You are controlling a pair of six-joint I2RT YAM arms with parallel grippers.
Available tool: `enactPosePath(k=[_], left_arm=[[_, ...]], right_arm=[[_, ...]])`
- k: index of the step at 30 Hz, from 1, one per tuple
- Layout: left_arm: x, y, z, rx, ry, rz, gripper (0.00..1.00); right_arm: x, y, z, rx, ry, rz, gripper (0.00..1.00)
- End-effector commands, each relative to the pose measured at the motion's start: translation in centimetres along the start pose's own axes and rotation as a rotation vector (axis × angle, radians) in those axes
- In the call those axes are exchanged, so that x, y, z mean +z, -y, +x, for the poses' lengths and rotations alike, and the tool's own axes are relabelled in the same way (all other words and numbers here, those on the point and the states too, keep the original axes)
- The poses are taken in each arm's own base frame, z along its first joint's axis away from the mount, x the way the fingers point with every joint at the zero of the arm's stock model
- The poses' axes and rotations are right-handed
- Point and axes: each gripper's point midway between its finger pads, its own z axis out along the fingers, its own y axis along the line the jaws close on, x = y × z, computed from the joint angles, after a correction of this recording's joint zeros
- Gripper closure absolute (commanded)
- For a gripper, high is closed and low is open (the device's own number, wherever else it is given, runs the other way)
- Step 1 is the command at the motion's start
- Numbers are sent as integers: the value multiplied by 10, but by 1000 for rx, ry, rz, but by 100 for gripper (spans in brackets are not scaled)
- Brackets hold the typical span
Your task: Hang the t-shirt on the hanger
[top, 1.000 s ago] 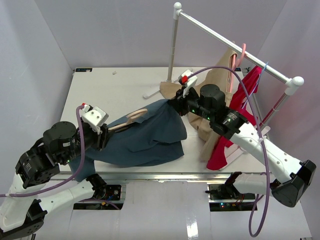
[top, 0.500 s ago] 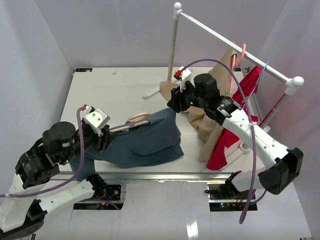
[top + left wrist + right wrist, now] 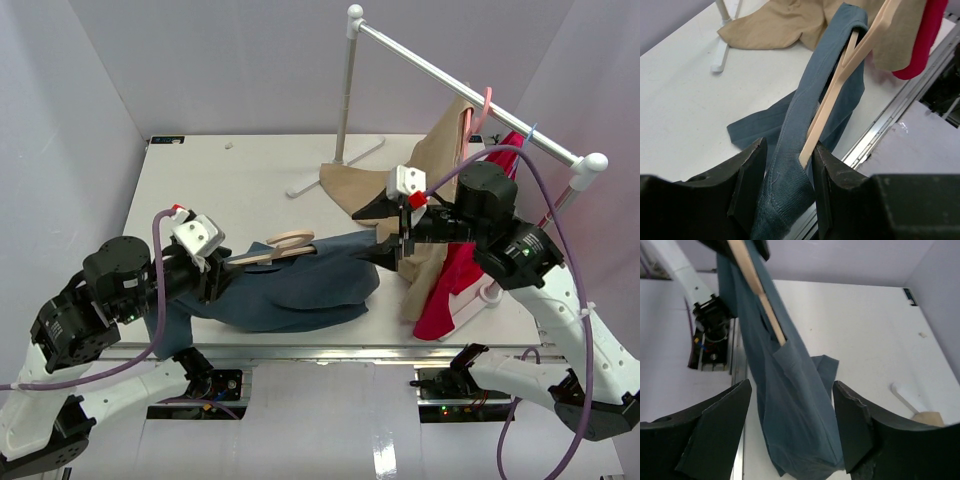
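Fingers (image 3: 747,190) of the left gripper (image 3: 788,150) are clamped on a bunched edge of the t-shirt (image 3: 800,115). The tip of one arm of the hanger (image 3: 841,87) is wedged in the same gap, though whether the wood itself is pinched cannot be told. Across the table (image 3: 230,180), the fingers (image 3: 720,430) of the right gripper (image 3: 792,390) stand wide apart on either side of the cloth's far end, which brushes one of them but does not look pinched.

The slate-blue shirt stretches between the two grippers over the near half of the table, its bulk sagging onto the surface close to the front edge. The pale wooden hanger lies partly inside it, with the curved hook poking out on the far side.

The shirt is a thin, matte knit with a stitched hem, and it looks light and wholly limp. It will likely droop, fold and slide wherever it is not held, so the stitched edge, doubled and firmer, seems the best place to take it. The hanger is the opposite: a rigid, slim, smooth-finished triangle of narrow bars. Cloth may slip along it easily, and a hold near an arm's end gives leverage but little control of twist.

Behind, a tan garment (image 3: 440,150) and a red garment (image 3: 450,290) hang from a rack (image 3: 347,90).
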Motion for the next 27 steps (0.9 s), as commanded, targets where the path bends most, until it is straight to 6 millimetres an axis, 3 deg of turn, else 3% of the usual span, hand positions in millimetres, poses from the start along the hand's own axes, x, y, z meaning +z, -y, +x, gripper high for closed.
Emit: enactPosePath(k=[1,7,10,13,15,16,17,18,21,24,27], left_arm=[[1,18,-46,5,145,109,100],[0,27,-62,13,194,162,100],[8,27,-67,17,193,167,100],[22,28,-72,29,199,168,100],[31,32,-73,40,201,192,100],[35,33,-74,44,200,198,100],[37,32,-76,45,208,191,100],[43,26,-77,42,199,161,100],[53,6,-83,43,185,47,84],[56,-14,-99,56,203,-63,57],[52,-25,-115,45,249,-121,44]], right_arm=[[14,-17,31,0,-73,-139,26],[31,-12,51,8,-144,-138,24],[40,-13,56,22,-176,-163,28],[44,-11,57,38,-189,-155,47],[43,-9,56,46,-193,-137,76],[42,-6,55,50,-195,-114,86],[39,-5,52,56,-192,-93,92],[38,-4,50,67,-190,-79,92],[30,7,37,90,-192,9,92],[24,24,10,112,-197,96,92],[24,34,4,145,-228,136,92]])
